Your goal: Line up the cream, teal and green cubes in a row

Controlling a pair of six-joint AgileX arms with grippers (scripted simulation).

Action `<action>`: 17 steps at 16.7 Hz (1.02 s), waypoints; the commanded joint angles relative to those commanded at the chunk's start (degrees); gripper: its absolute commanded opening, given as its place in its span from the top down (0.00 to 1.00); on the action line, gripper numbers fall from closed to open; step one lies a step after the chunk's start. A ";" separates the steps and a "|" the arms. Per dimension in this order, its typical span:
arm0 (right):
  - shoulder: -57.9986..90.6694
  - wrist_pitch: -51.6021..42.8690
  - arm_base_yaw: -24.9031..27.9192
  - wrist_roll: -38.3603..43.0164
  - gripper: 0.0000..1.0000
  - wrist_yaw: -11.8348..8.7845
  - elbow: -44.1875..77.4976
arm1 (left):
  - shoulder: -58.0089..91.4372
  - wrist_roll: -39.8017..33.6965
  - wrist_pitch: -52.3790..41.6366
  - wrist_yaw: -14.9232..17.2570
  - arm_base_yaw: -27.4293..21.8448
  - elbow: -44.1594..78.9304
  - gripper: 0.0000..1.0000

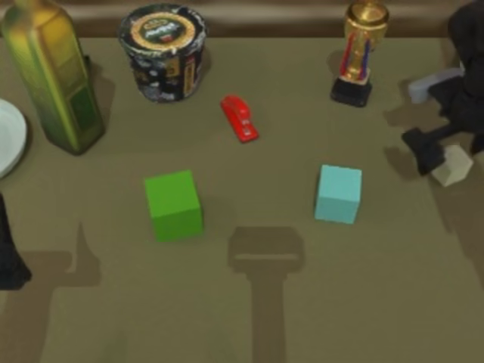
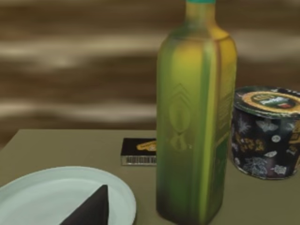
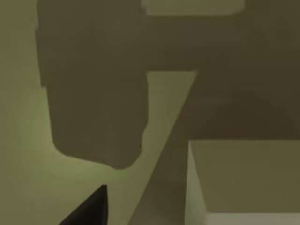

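While the top view puts the right gripper (image 1: pixel 439 155) at the table's right edge, right at the cream cube (image 1: pixel 452 165), the right wrist view shows that cube (image 3: pixel 243 180) close up beside one dark fingertip (image 3: pixel 89 206); whether the fingers grip it, I cannot tell. The teal cube (image 1: pixel 338 193) sits right of centre, the green cube (image 1: pixel 174 204) left of centre, well apart. The left arm (image 1: pixel 11 257) waits at the left edge, a dark fingertip showing. Only its wrist view catches a small box (image 2: pixel 138 151) behind the bottle (image 2: pixel 197 117), near the plate (image 2: pixel 42 197) and tub (image 2: pixel 266 131). The red toy (image 1: pixel 239 117) and trophy (image 1: pixel 357 53) stand farther back.
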 joint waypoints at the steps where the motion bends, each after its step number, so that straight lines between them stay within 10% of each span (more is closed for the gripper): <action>1: 0.75 2.03 0.03 0.03 0.00 0.01 -1.34 | 0.00 0.00 0.00 0.00 0.00 0.00 0.00; 7: 1.95 4.48 0.07 0.06 0.00 0.02 -3.13 | 0.00 0.00 0.00 0.00 0.00 0.00 0.00; 17: 1.95 4.48 0.07 0.06 0.75 0.02 -3.13 | 0.00 0.00 0.00 0.00 0.00 0.00 0.00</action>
